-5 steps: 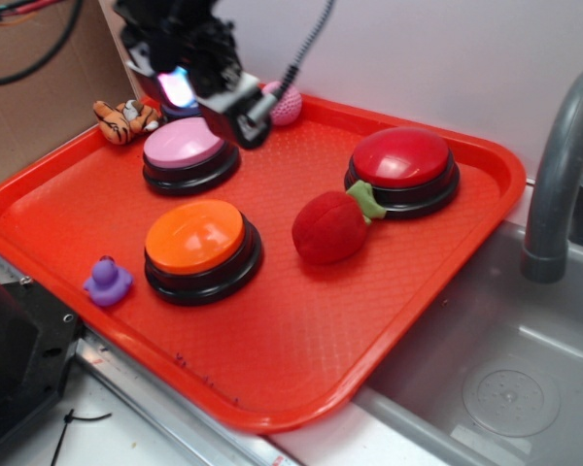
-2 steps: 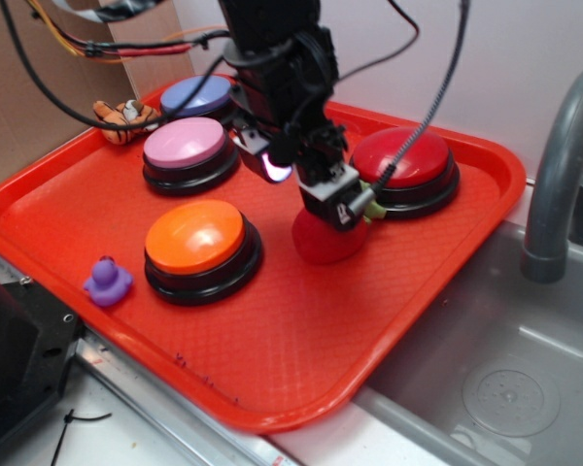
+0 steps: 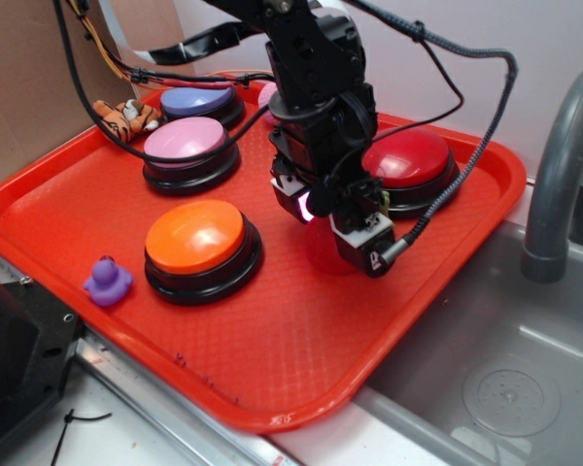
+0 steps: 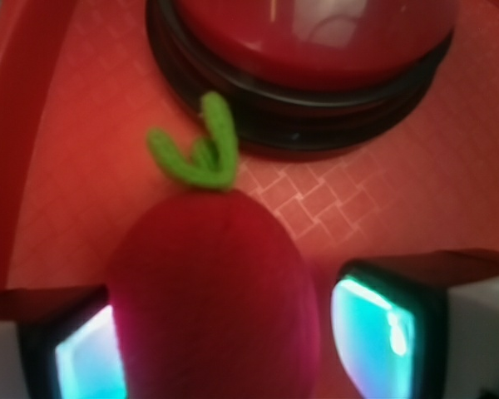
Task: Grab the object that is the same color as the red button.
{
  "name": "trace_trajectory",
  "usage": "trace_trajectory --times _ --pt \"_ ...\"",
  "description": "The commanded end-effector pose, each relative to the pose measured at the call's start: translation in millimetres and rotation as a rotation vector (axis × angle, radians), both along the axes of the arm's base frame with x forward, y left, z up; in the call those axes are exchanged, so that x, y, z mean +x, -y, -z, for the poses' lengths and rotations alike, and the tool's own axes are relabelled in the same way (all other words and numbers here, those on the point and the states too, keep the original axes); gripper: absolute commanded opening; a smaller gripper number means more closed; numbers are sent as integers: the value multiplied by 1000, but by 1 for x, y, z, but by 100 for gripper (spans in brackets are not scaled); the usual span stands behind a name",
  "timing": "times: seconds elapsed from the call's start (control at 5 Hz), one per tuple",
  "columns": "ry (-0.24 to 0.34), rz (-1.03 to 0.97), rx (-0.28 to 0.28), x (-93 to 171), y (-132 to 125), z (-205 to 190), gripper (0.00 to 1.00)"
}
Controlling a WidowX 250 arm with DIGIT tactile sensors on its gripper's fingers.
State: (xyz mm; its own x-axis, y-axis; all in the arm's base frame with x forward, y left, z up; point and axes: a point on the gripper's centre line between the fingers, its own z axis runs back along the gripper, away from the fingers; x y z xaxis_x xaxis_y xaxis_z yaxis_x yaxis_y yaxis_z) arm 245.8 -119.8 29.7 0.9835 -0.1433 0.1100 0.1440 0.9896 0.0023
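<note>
Tray [image 3: 272, 388]: red, fills most of the frame.
Red button [image 3: 418, 160]: upper right, just behind the strawberry's leaf.
Gripper [image 3: 335, 228]: centre frame, open, one finger either side of the strawberry.
Strawberry [image 4: 216, 283]: lower centre of wrist view, between the pads.
Advice: close squarely on the body, clear of the leaf [image 4: 200, 154].

Strawberry [image 4: 216, 291] on tray [image 3: 272, 340], between gripper [image 4: 220, 341] fingers, just before the red button [image 4: 316, 41].
</note>
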Motion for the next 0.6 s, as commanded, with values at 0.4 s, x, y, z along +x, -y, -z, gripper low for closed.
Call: trace_trajectory --times 0.4 --pt "-38 29 6 3 -20 -29 0"
